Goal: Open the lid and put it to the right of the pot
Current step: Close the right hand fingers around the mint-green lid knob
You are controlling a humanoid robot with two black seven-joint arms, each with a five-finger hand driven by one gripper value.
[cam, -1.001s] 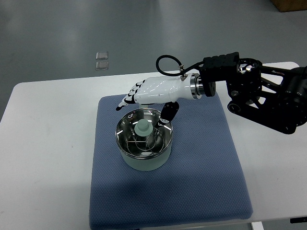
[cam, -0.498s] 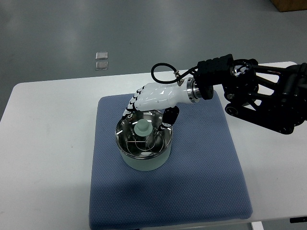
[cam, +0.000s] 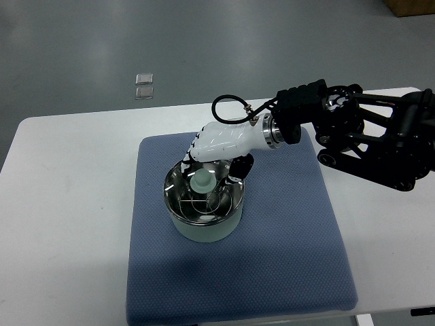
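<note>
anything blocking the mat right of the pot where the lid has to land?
Nothing visible. The blue mat right of the pot is bare. The right hand hangs over the lid, near its knob, with nothing between them.

One top cam, looking steeply down from the robot's side. Mid-range: the whole blue mat [cam: 272, 258] fits, centre frame, on a white table [cam: 68, 204] cut off at the bottom and right. Grey floor [cam: 204, 41] fills the far strip up top. Right arm [cam: 367, 136] enters from the right edge. No 2nd view, so no overlap.
</note>
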